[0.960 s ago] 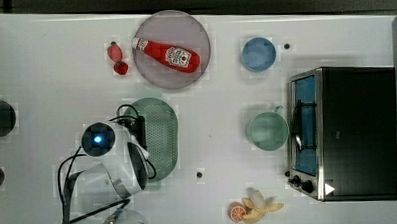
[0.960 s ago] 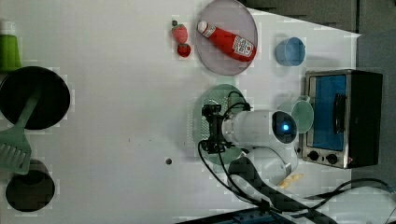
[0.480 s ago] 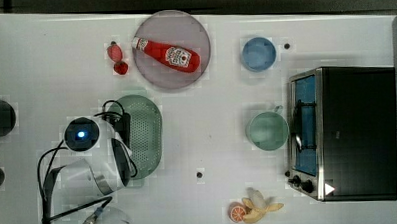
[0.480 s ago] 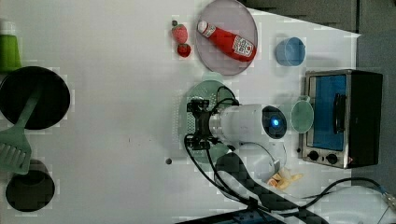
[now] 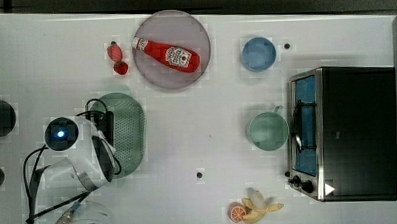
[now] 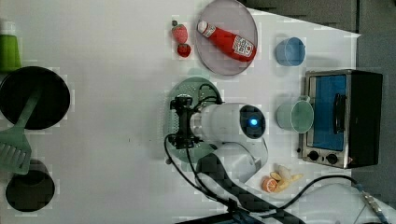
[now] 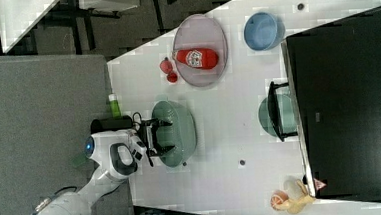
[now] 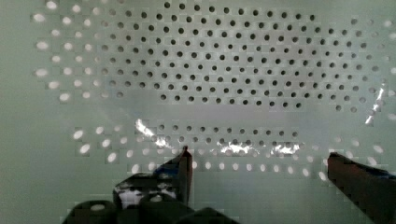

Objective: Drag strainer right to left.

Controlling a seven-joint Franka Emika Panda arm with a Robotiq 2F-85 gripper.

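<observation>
A: Where is the hand point(image 8: 257, 163) and how does it stand?

B: In the wrist view its two dark fingers point(image 8: 184, 170) stand wide apart inside the strainer point(image 8: 210, 70), with nothing between them but the perforated green wall. In the top view the hand point(image 5: 103, 126) sits in the left half of the frame, over the left edge of the strainer point(image 5: 129, 132).

A: And the strainer on the tabletop point(image 5: 197, 142)?

B: It lies left of centre in the top view, its long axis running up and down the frame. In the left view the strainer point(image 6: 187, 91) is near the middle, partly under the white arm point(image 6: 224, 122); in the right view the strainer point(image 7: 177, 133) is in the centre-left, with the hand point(image 7: 153, 137) at its left rim.

A: Going left to right across the top view, what else is there?

B: Two strawberries point(image 5: 117, 59) at upper left, then a plate point(image 5: 157, 73) carrying a ketchup bottle point(image 5: 167, 54). Then a blue bowl point(image 5: 258, 54) at the top, a green cup point(image 5: 267, 131) below it and fruit point(image 5: 252, 209) at the bottom. A toaster oven point(image 5: 345, 132) is at far right.
</observation>
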